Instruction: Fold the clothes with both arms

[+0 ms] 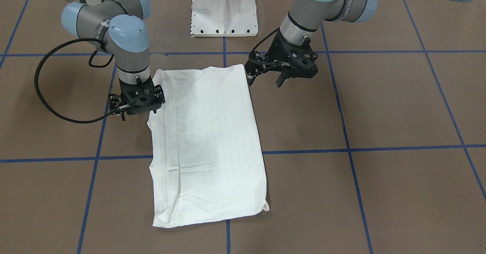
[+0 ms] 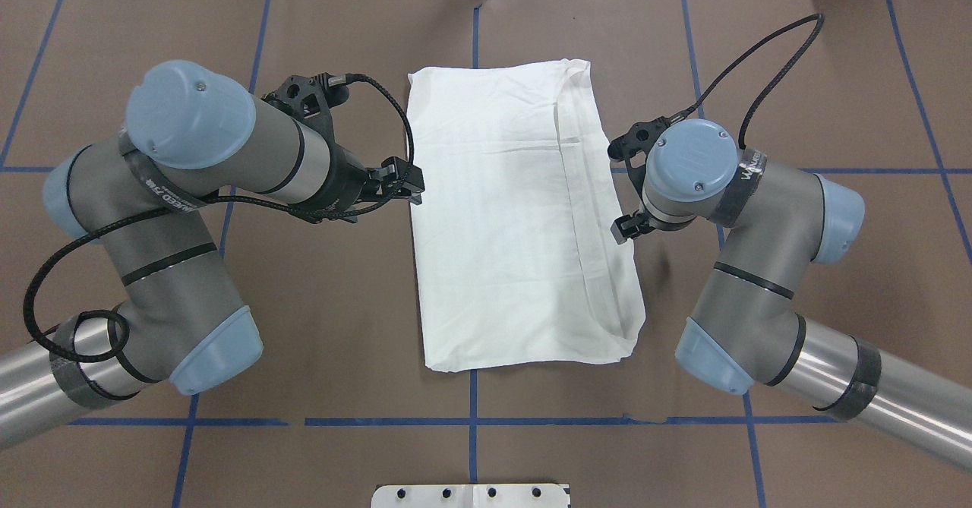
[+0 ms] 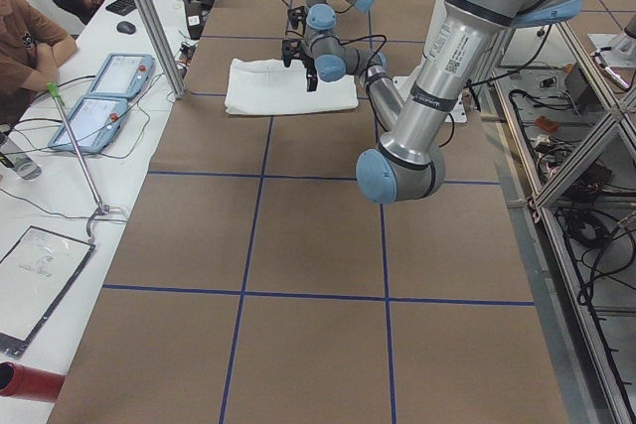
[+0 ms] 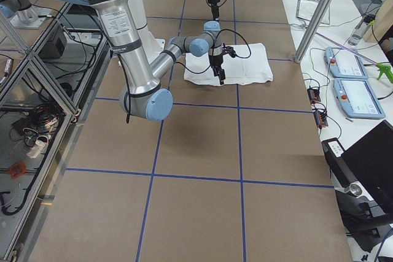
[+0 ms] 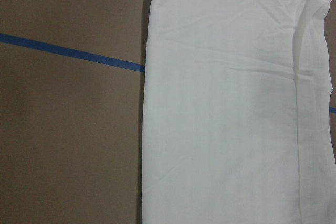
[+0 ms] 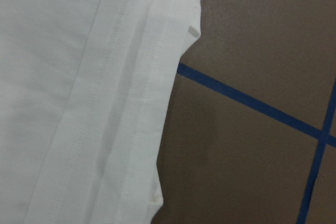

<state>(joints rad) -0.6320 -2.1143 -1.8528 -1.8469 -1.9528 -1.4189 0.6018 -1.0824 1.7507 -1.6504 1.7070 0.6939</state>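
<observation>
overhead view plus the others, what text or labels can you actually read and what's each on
"EED PA", part of a longer word, on the tape band round the left arm.
"WA...EED", blurred and unsure, on the second band on the right arm.
White sticker on the left arm, exterior left view: too small to read.
White T-shirt: no print shows.
</observation>
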